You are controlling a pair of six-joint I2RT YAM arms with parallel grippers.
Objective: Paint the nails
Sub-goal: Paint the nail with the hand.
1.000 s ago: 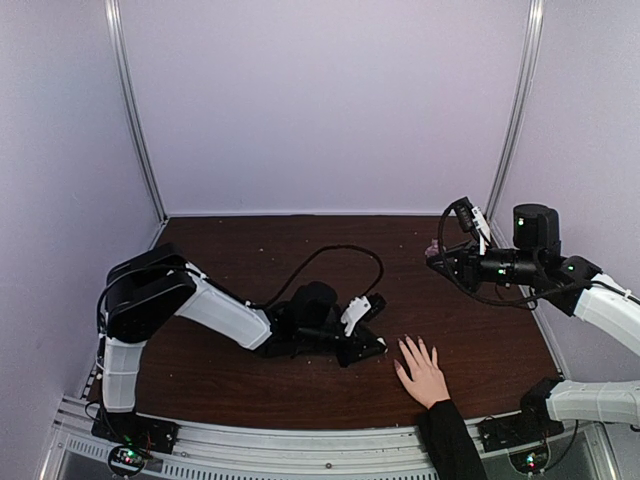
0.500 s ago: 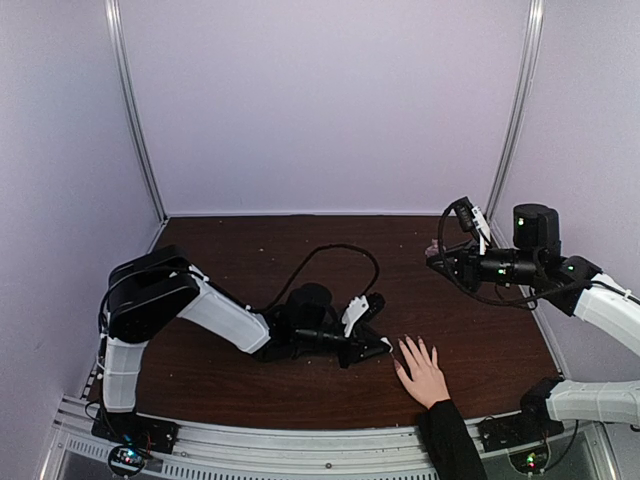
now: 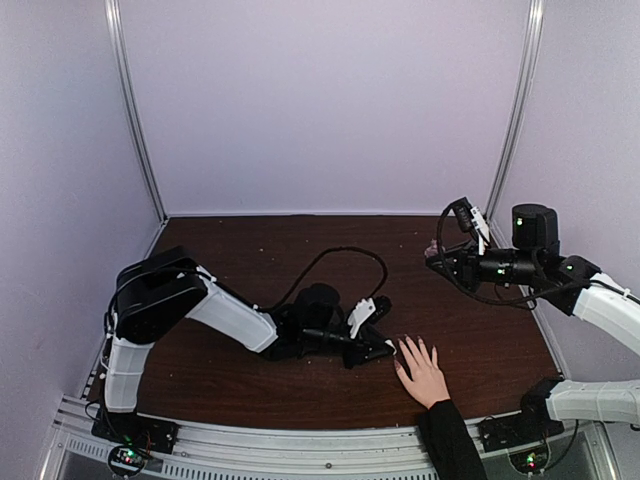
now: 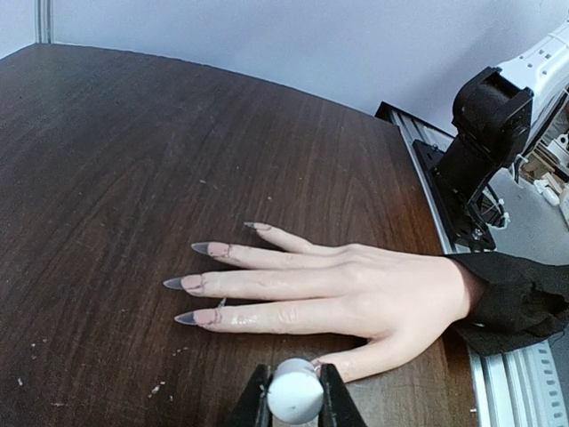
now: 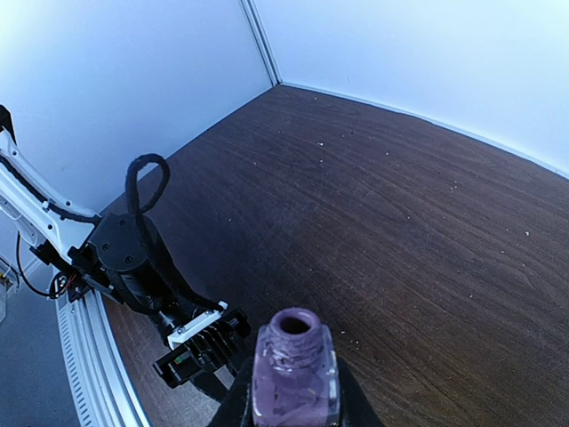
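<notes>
The left gripper (image 4: 294, 405) is clenched on a white brush cap (image 4: 295, 390) just beside the thumb of the hand (image 4: 356, 298). From here it should sweep lightly, base to tip. The nails (image 4: 190, 283) tip that hand's spread fingers, which lie flat. Well beyond the hand, the right gripper (image 5: 292, 402) grasps the open purple bottle (image 5: 293, 360), which is best kept upright.

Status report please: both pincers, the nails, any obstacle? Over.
Left pincer shut on white cap, beside thumb. Right pincer shut on open purple bottle. Nails on flat hand, nothing covering them.
</notes>
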